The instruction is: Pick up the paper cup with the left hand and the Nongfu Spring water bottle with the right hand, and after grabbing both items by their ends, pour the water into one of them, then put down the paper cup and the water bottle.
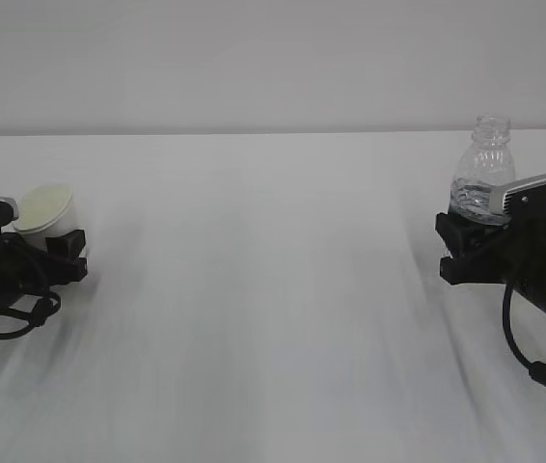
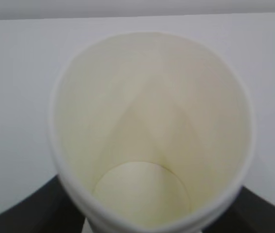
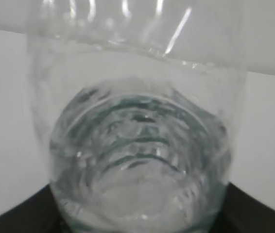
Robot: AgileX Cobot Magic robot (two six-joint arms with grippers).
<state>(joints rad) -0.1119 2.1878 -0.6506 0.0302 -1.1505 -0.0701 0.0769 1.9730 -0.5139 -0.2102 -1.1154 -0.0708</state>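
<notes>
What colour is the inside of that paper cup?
Pale cream; the paper cup shows it best in the left wrist view.

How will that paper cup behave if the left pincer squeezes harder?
The cup looks thin-walled, and its rim already reads oval in the left wrist view, so it would probably crumple further. It looks empty, so likely very light. It leans in the left pincer, so it could slip or tip.

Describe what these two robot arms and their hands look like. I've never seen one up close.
Both are black and blocky. The left hand ends in chunky square fingers, with a grey-topped box behind it and a looped black cable below. The right hand looks much the same: black angular fingers, a light grey rectangular box on top and a thick black cable hanging down with a bulge on it. No markings are readable.
</notes>
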